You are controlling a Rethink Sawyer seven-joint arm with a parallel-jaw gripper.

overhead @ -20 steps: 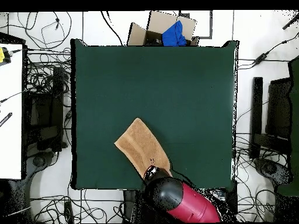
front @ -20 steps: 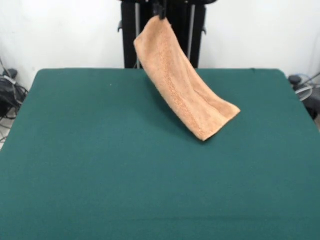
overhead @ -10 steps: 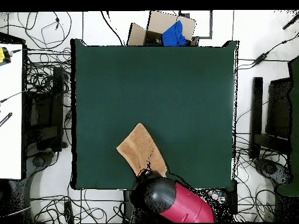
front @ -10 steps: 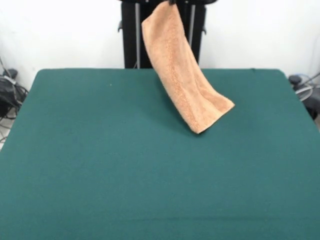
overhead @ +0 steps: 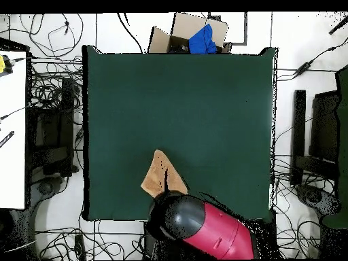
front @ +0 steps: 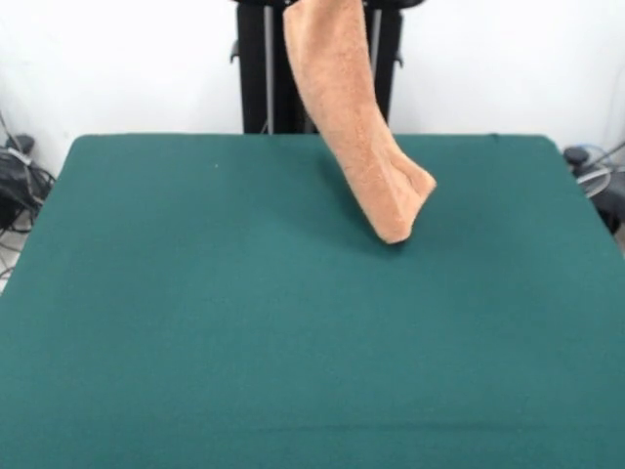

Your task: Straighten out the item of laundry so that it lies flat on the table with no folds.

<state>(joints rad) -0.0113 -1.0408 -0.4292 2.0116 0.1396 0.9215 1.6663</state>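
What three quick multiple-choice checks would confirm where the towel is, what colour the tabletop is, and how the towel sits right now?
1. Where does the towel touch the table?
A. Toward the side nearest the robot base
B. At the middle
C. At the side farthest from the base

2. What colour is the tabletop?
A. Grey
B. Dark green
C. White

3. What state is the towel in?
A. Spread flat
B. Lying in a crumpled heap
C. Hanging, with only its lower end on the table

Answers: 1 A, the overhead view shows it close to the base-side edge. 2 B, both views show green felt. 3 C, the front view shows it running up past the frame's top.
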